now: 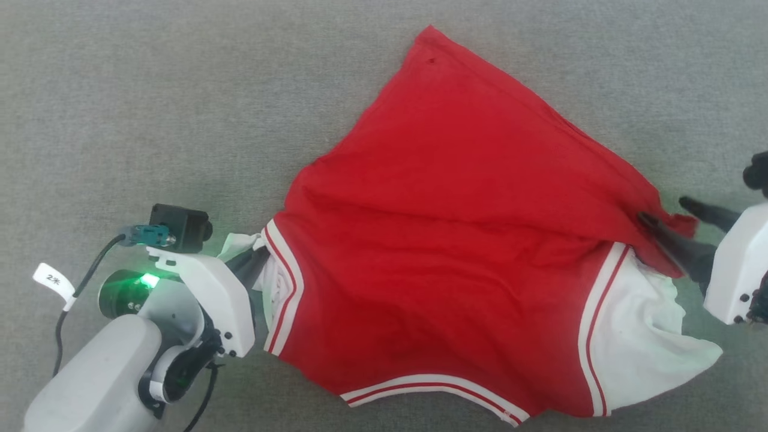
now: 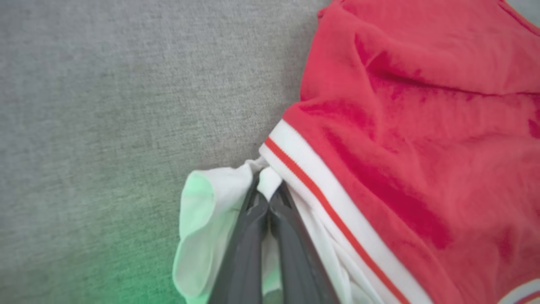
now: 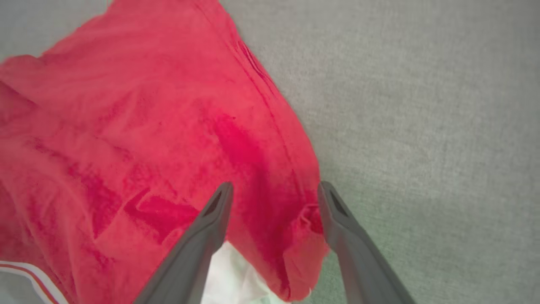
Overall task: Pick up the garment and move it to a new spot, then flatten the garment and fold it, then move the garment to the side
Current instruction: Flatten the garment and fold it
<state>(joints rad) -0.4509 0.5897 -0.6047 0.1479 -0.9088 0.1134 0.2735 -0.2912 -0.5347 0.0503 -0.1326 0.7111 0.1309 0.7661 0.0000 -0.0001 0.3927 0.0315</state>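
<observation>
at the far left, a white cable tag with readable writing: "2米". next, left claw, clamped shut on the bunched white sleeve. across the middle of the grey worktop, red jersey lying plain side up, sleeve-to-sleeve line running claw to claw, body stretching away from the robot, striped trim nearest; no lettering on show. at the right, right claw spread wide, straddling the red corner without gripping, other white sleeve just below. likely calls for closing on that corner, nearest the right arm.
</observation>
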